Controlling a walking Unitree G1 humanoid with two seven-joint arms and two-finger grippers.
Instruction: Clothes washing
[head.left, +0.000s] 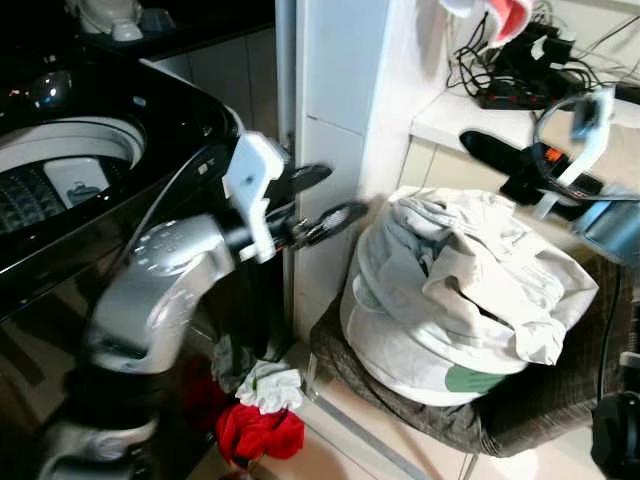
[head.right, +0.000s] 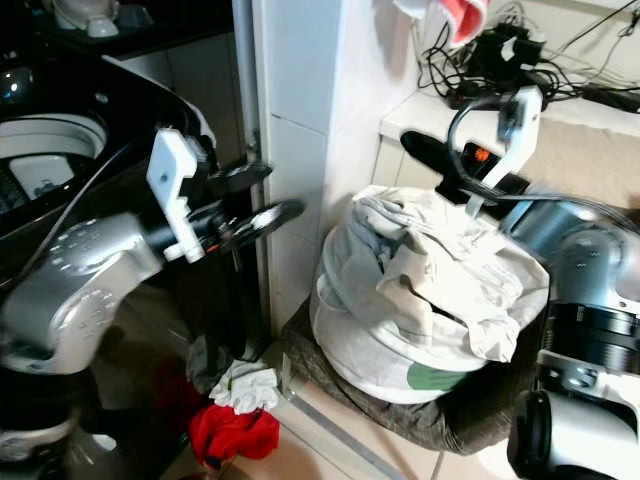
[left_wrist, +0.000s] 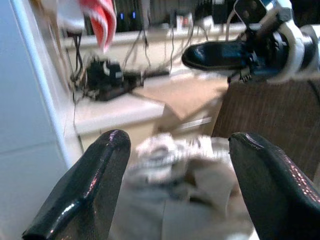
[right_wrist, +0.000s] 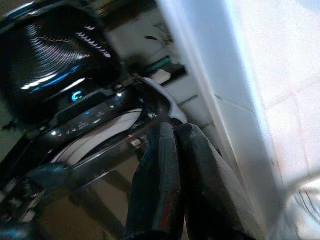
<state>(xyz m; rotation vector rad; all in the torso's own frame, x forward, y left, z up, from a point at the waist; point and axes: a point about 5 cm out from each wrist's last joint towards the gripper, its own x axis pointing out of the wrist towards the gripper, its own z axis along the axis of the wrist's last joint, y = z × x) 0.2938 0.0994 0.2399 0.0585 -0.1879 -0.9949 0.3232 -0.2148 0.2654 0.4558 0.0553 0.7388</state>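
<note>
— Reaching for the pale laundry (head.left: 450, 290) heaped in the dark basket (head.left: 540, 410) beside the washer (head.left: 70, 160)?
— Yes; left claw (head.left: 322, 200) released, right claw (right_wrist: 175, 170) clenched empty. Better grab deep.

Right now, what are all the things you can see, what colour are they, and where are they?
Washing machine: one, black, lid open, on the robot's left.
Laundry pile: one heap, white and pale grey, in the basket.
Basket: one, dark brown, on the floor by the white wall.
Red cloth: one, on the floor beside the machine.
White cloth: one, just above the red one.
Cables: black tangle, on the ledge.
Left gripper: open, pointing toward the pile.
Right gripper: shut, above the pile.
</note>
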